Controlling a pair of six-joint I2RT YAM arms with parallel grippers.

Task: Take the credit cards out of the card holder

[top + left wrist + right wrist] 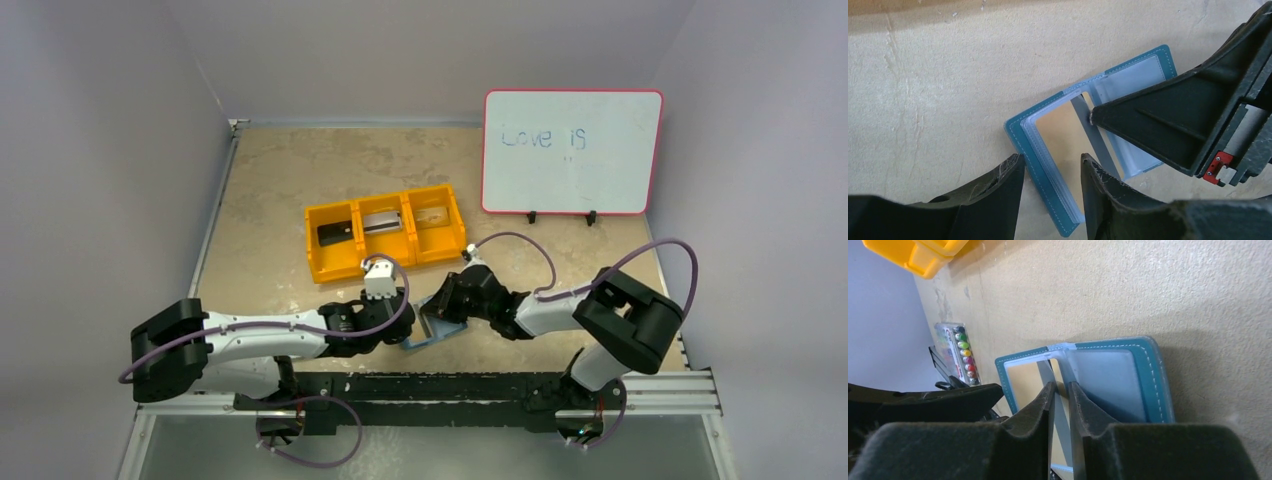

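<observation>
Where the card holder [1133, 82] lies open, the right end effector [1061, 386] is at a card's edge, not yet closed

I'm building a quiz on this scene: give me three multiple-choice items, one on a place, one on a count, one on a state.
1. How many compartments has the bin? A two; B four; C three.
2. Where does the holder lie? A in the bin; B on the table; C against the whiteboard.
3. The holder is: A open; B snapped shut; C standing on end.
Answers: C, two dividers make three; B, it lies on the table before the bin; A, its inner pages show.
</observation>
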